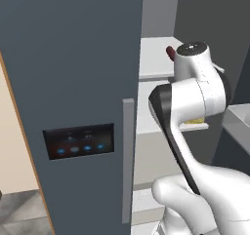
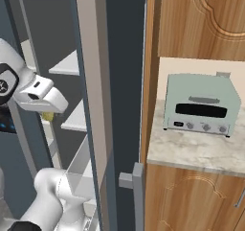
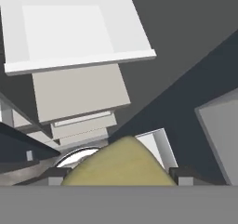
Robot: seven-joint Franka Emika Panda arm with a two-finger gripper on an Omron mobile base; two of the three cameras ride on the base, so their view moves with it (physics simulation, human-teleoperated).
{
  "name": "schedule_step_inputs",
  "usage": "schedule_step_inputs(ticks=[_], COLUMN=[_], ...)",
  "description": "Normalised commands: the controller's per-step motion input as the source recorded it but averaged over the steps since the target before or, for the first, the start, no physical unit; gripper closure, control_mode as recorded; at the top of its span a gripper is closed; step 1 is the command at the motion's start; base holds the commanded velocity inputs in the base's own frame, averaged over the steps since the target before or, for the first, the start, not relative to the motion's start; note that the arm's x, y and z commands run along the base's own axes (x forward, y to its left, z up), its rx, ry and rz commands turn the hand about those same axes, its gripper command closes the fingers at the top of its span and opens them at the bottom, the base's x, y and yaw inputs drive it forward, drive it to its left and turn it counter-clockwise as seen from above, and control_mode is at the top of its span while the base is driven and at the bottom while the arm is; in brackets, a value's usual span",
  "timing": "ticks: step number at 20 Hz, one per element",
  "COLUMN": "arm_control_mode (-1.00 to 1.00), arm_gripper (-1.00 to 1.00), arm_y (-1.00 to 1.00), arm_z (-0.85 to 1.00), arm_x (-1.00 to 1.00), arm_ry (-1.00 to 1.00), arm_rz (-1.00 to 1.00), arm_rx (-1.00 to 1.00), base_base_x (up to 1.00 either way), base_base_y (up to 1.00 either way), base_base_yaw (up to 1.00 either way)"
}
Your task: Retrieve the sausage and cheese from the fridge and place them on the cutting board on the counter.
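Observation:
The fridge (image 1: 73,83) has its left door closed and its right side open onto pale shelves (image 1: 156,58). The sausage (image 1: 170,52), a dark red stub, lies on the upper shelf just behind my wrist. In the hand view, the yellow cheese (image 3: 121,165) wedge sits between the two finger tips of my gripper (image 3: 120,177), which is shut on it. The cheese (image 1: 197,120) peeks out below my hand at the front edge of the middle shelf, and the right base view also catches the cheese (image 2: 48,115). The cutting board is out of view.
The open fridge door (image 2: 95,91) stands edge-on to the right of my arm, its handle (image 2: 134,182) low down. Beyond it the stone counter (image 2: 201,151) carries a pale green toaster oven (image 2: 203,105), over wooden cabinets. A grey door bin (image 1: 239,122) is close to my right.

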Motion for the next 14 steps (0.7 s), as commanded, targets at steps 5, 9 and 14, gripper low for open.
schedule_step_inputs(ticks=[5,9,14], arm_control_mode=[-1.00,1.00,1.00], arm_gripper=[1.00,1.00,1.00], arm_y=[-0.01,-0.02,0.00], arm_z=[-0.03,-0.02,0.00], arm_x=[-0.13,0.00,0.00], arm_ry=[-0.10,0.00,0.00], arm_rz=[-0.04,-0.02,0.00], arm_rx=[0.00,0.00,0.00], base_base_x=[0.00,-0.03,-0.56], base_base_y=[0.00,0.00,0.00], base_base_yaw=[0.00,0.00,0.00])
